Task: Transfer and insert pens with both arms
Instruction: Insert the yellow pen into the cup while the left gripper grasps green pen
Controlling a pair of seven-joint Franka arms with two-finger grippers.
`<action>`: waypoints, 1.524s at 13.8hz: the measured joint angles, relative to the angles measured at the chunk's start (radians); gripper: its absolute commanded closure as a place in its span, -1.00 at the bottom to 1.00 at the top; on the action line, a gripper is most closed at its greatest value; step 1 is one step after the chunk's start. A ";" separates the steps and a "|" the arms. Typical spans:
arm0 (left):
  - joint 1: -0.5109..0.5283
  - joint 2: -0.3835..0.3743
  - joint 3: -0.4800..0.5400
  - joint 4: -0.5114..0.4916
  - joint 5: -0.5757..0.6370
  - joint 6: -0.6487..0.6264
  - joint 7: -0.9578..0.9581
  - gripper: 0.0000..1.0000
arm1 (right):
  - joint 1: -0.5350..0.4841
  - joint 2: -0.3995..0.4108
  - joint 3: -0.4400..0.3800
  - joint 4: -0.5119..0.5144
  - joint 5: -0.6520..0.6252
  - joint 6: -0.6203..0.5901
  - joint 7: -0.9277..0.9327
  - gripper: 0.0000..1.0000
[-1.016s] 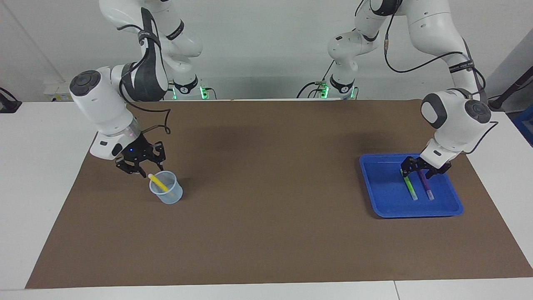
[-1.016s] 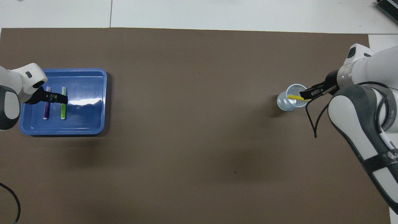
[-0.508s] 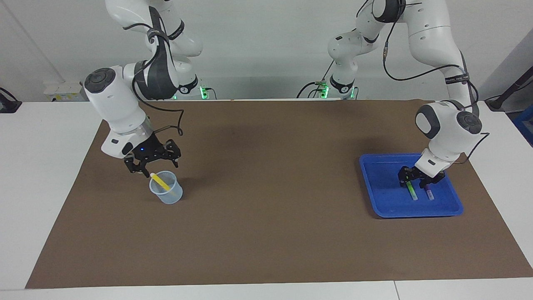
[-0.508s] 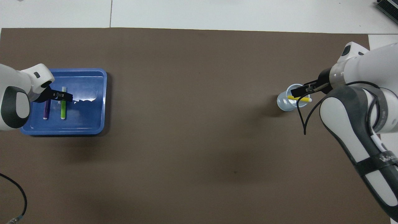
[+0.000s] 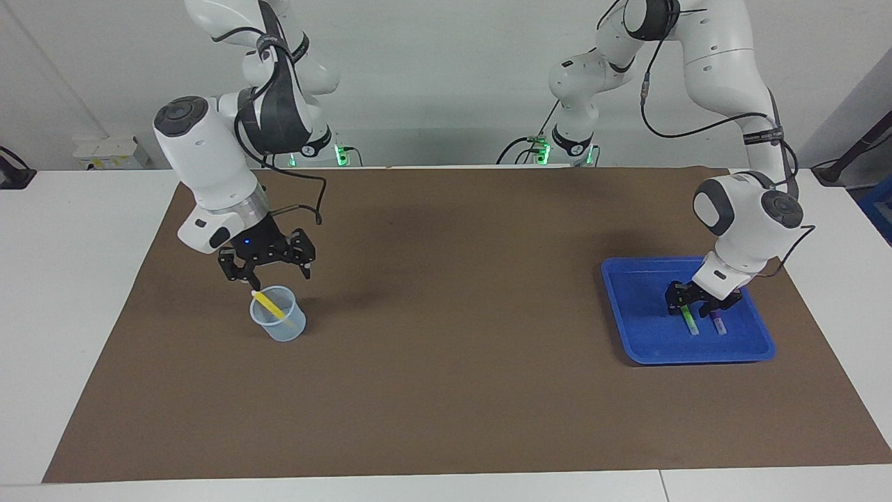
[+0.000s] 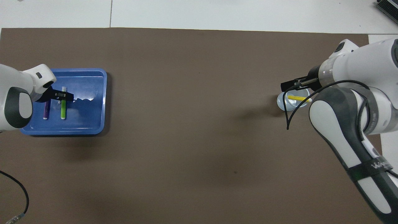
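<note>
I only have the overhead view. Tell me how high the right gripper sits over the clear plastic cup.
Observer: The right gripper hangs open well above the rim of the clear plastic cup, not down inside it.
Operator: Now give me the yellow pen's pose.
Observer: The thin yellow marker pen leans in the cup, its pale end sticking up over the rim.
Operator: Check the left gripper's height too.
Observer: The left gripper is low inside the shallow blue plastic tray, down at the thin green marker pen. Whether it touches the pen I cannot tell.
</note>
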State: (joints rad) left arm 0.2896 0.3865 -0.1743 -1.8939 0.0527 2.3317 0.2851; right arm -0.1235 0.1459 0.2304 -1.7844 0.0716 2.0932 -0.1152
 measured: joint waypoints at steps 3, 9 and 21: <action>0.000 0.005 0.000 -0.005 0.000 0.002 0.000 -0.17 | 0.000 -0.011 0.000 0.003 0.000 -0.004 0.005 -0.98; 0.001 0.001 -0.005 -0.020 0.000 0.022 0.000 1.00 | -0.010 -0.023 -0.003 0.005 0.000 -0.033 0.005 -0.98; 0.002 -0.004 -0.012 0.060 -0.017 -0.102 -0.001 1.00 | -0.010 -0.046 -0.002 0.025 0.000 -0.094 0.008 -0.98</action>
State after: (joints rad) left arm 0.2920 0.3826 -0.1864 -1.8340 0.0359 2.2300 0.2842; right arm -0.1335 0.0998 0.2281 -1.7595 0.0716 1.9996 -0.1070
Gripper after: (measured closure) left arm 0.833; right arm 0.009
